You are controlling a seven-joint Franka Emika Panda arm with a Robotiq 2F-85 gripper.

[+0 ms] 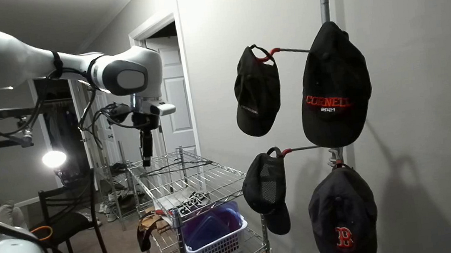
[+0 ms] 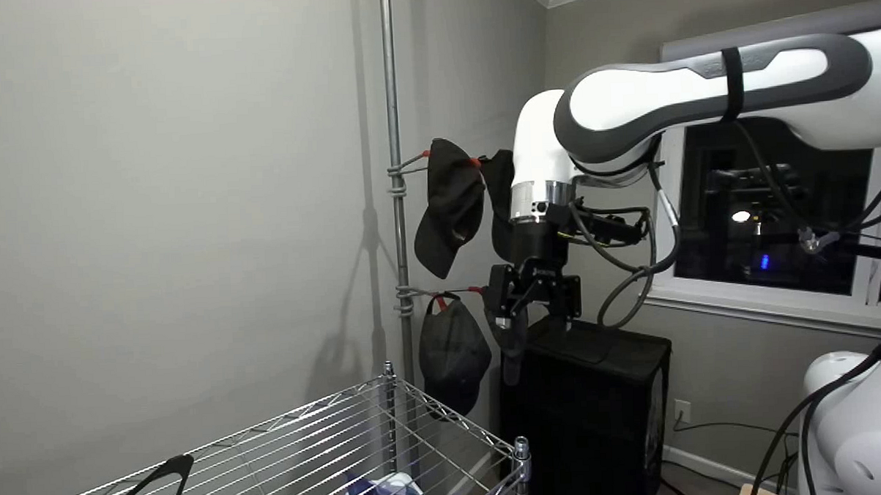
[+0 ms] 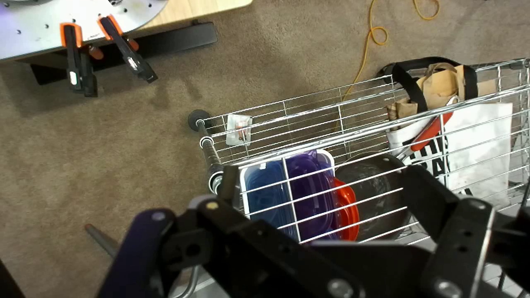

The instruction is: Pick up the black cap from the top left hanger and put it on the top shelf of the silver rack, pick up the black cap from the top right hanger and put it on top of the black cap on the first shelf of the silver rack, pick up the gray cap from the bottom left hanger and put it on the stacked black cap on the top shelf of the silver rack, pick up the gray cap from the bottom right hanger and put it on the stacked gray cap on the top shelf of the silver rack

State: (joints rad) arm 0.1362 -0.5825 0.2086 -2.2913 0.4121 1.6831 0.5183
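Note:
Four wall hooks' worth of caps hang from the pole in an exterior view: the top left black cap (image 1: 257,93) with a small pale mark, and the top right black cap (image 1: 333,73) with red CORNELL lettering. Below them hang the bottom left gray cap (image 1: 263,185), dark with a mesh panel, and the bottom right gray cap (image 1: 342,202) with a red B. My gripper (image 2: 535,323) points down, open and holding nothing, in front of some caps there. Under its spread fingers (image 3: 422,194) lies the top shelf (image 1: 214,182) of the silver rack (image 2: 522,457).
A black hanger-shaped thing (image 2: 173,465) lies on the top shelf. Lower down, a white basket (image 1: 217,249) holds blue and purple tubs. Red hooks (image 1: 274,52) project from the metal pole (image 2: 391,81). Behind the gripper stands a black cabinet (image 2: 585,403); a chair (image 1: 71,218) stands beyond.

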